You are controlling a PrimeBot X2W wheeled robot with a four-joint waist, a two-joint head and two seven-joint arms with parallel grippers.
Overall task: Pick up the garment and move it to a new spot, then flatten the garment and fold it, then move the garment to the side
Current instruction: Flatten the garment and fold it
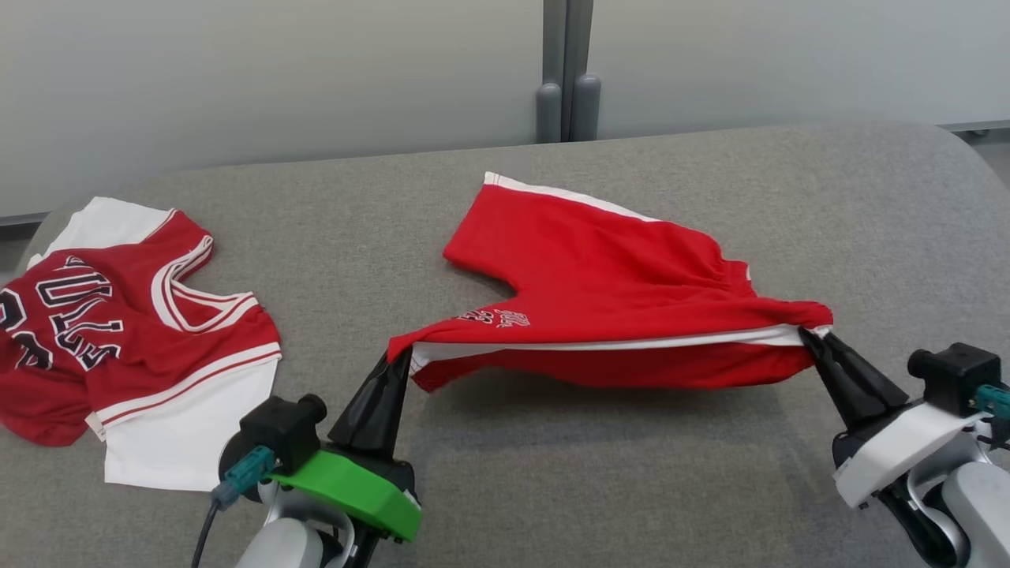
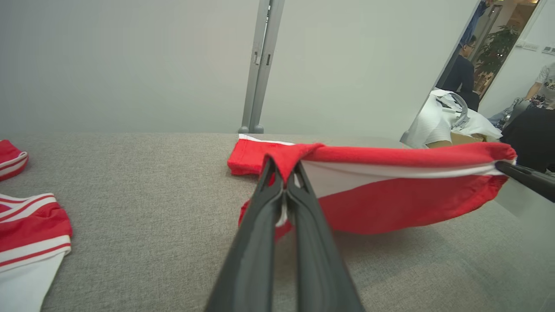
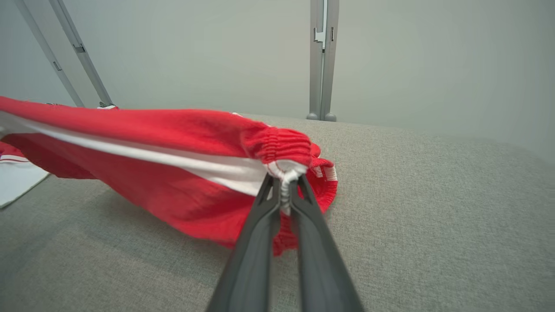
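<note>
The garment (image 1: 600, 276) is a pair of red shorts with a white side stripe and small white lettering. It hangs stretched between both grippers, near edge lifted off the grey table (image 1: 631, 473), far leg resting on it. My left gripper (image 1: 401, 356) is shut on the leg-hem corner (image 2: 284, 169). My right gripper (image 1: 806, 331) is shut on the gathered waistband corner (image 3: 286, 173). The right gripper's finger (image 2: 524, 175) shows at the far end of the shorts (image 2: 390, 190) in the left wrist view. The shorts (image 3: 164, 164) are taut between the two grips.
A red and white jersey (image 1: 118, 331) with black lettering lies at the table's left. A grey post (image 1: 566, 71) and pale wall panels stand behind the table. People and a plant (image 2: 494, 52) show through a doorway in the left wrist view.
</note>
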